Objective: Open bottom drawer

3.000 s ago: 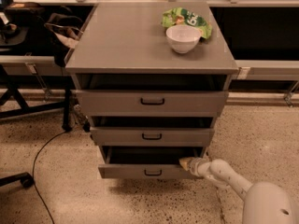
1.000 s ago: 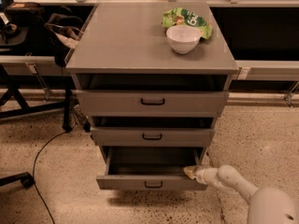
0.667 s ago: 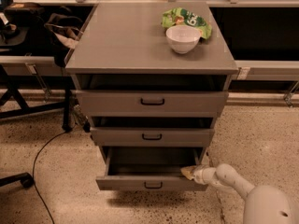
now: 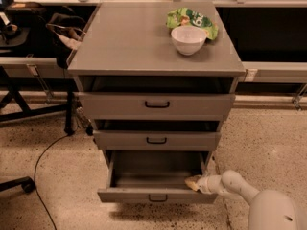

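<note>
The bottom drawer (image 4: 156, 194) is a grey metal drawer with a small black bar handle (image 4: 158, 198). It stands pulled well out of the cabinet, and its plain grey inside (image 4: 158, 169) shows. My gripper (image 4: 193, 183) is at the drawer's right front corner, reaching over the top edge of the front panel. The white arm (image 4: 240, 188) comes in from the lower right. The middle drawer (image 4: 157, 140) and the top drawer (image 4: 157, 104) each stand slightly out.
A white bowl (image 4: 188, 39) and a green snack bag (image 4: 191, 19) lie on the cabinet top (image 4: 129, 42). A black cable (image 4: 41, 176) runs over the speckled floor at the left. Chair legs (image 4: 19, 183) and a dark bag (image 4: 64, 32) are at the left.
The bottom drawer has come further out of the cabinet toward the camera. My gripper has moved with its right front corner, down and toward the camera.
</note>
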You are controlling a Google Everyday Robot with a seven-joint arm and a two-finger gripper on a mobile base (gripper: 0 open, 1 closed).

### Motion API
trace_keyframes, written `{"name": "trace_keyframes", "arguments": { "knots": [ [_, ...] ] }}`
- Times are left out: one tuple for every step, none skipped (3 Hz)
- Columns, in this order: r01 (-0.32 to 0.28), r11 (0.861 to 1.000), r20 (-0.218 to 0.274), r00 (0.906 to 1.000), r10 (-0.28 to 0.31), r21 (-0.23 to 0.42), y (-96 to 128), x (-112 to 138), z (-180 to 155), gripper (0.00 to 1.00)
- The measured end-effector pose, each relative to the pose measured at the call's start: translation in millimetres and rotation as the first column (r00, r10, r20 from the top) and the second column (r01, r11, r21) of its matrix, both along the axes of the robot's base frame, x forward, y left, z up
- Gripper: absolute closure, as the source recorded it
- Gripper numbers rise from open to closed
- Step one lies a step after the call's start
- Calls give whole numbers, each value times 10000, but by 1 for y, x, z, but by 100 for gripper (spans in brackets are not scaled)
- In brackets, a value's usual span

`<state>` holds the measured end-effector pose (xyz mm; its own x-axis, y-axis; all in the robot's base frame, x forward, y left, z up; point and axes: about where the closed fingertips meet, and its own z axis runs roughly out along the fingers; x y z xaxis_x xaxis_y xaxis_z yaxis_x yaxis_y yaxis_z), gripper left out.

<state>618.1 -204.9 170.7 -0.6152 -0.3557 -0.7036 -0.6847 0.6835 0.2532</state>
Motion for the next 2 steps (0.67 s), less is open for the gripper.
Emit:
{"name": "trace_keyframes", "arguments": {
  "knots": [
    [-841, 9965, -221, 9962, 841, 32, 2, -25, -8, 100],
    [-841, 9965, -221, 9962, 841, 32, 2, -25, -6, 100]
  ]
}}
